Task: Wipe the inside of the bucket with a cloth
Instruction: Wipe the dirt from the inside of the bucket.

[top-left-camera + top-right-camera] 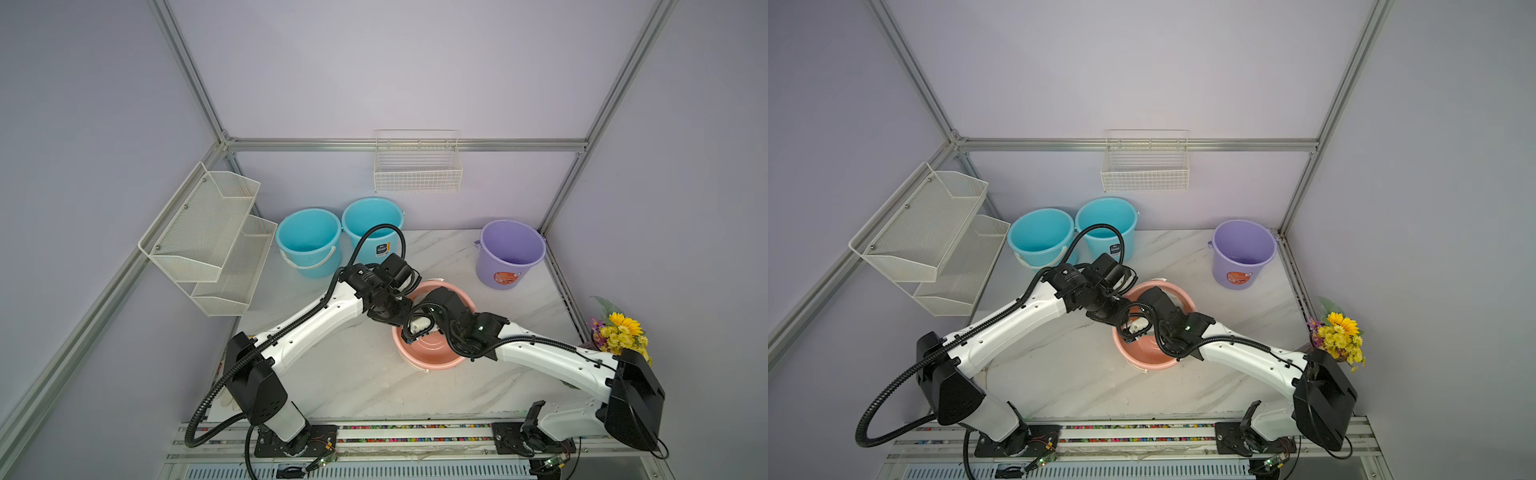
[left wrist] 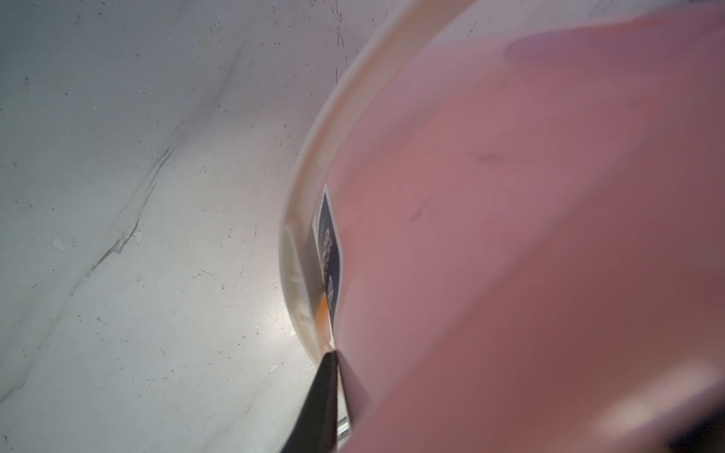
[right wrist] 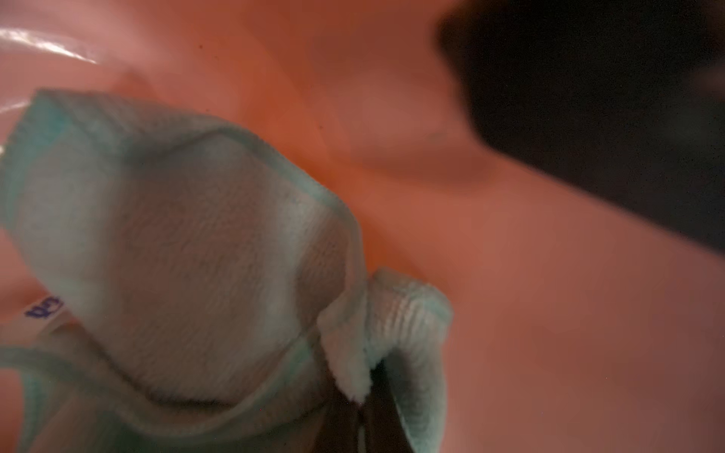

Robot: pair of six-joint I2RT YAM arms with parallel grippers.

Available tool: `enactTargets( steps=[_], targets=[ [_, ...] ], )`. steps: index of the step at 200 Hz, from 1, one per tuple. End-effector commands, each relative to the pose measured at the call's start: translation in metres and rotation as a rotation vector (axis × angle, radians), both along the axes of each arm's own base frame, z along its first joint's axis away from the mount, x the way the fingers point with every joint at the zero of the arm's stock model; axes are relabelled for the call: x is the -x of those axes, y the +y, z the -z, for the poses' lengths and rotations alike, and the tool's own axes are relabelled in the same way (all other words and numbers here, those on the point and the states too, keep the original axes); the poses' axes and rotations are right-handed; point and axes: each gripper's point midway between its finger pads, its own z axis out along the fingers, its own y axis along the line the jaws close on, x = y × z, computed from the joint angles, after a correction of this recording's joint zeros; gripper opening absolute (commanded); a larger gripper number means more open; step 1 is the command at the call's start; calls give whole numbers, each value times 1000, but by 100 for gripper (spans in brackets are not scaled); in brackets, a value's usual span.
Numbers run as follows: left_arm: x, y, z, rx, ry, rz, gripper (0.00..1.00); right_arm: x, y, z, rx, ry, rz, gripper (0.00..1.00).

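Note:
A pink bucket stands mid-table in both top views, and both arms reach into its mouth. My left gripper is shut on the bucket's rim at the far left side. One black finger lies outside the wall, beside a dark label; the wall hides the other finger. My right gripper is down inside the bucket, shut on a fold of the pale mint-green cloth. The cloth bunches against the pink inner wall. The arms hide most of the cloth in both top views.
Two turquoise buckets stand at the back left and a purple bucket at the back right. A wire basket hangs on the back wall, a mesh shelf on the left wall. Yellow flowers sit at the right edge.

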Motion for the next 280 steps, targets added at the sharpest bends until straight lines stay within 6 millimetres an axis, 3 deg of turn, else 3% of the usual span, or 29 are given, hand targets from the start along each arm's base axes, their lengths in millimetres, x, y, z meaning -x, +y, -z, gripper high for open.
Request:
enactTargets(
  steps=[1,51,78,116,169,173,180,220,252,280],
  targets=[
    [6,-6,-30,92,-46,22,0,-11,8,20,-45,32,-2,0],
    [6,-7,-36,110,-58,16,0,-17,12,93,-74,174,15,0],
    [5,-6,-36,108,-62,12,0,-16,11,110,-86,212,36,0],
    [-1,1,-28,66,-72,-31,0,-10,11,68,-120,163,43,0],
    [-7,2,-25,54,-71,-51,0,38,14,0,-87,136,-5,0],
    [-7,2,-25,53,-70,-52,0,43,10,2,-55,152,-3,0],
    [-7,1,-24,53,-69,-50,0,49,8,-17,-70,126,-7,0],
    [-8,2,-23,45,-67,-54,0,69,-8,-56,35,92,34,0],
    [-7,2,-24,47,-65,-50,0,70,-29,-67,135,78,112,0],
    [-7,-1,-26,59,-62,-42,0,73,-24,-53,127,121,101,0]
  ],
)
